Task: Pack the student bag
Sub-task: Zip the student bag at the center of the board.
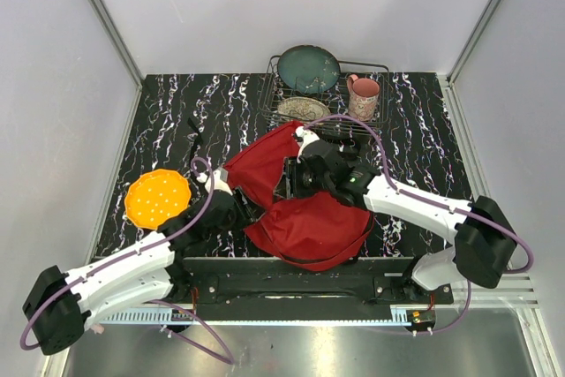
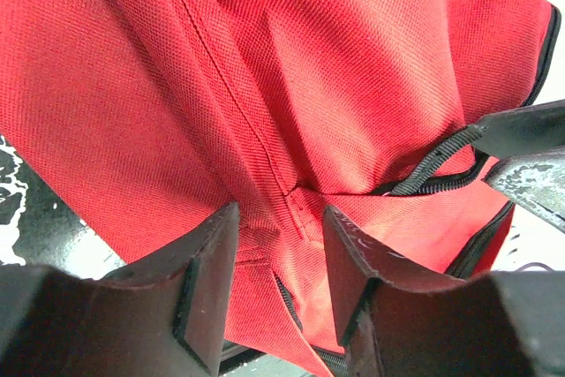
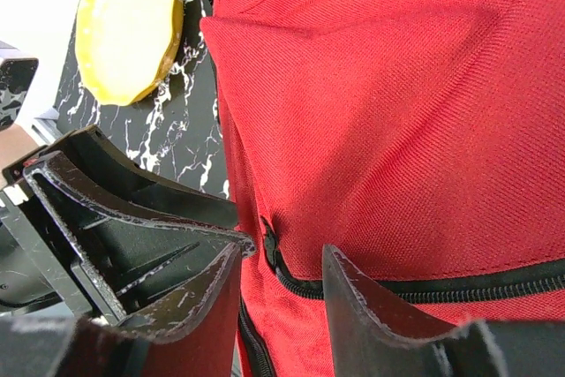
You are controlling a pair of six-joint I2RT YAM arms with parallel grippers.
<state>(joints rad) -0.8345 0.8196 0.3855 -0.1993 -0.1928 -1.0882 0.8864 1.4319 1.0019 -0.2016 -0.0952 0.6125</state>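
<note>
Centre of the black marbled table: student bag, red, lying flat and crumpled. Left gripper sits at the bag's left edge, jaws about half apart, straddling a raised seam fold of red fabric. Right gripper is on top of the bag's middle, jaws also about half apart, with the black zipper running between the fingers. Cannot tell whether either one actually pinches cloth. Orange disc lies just left of the bag. Dish rack with plates and pink mug stands behind.
</note>
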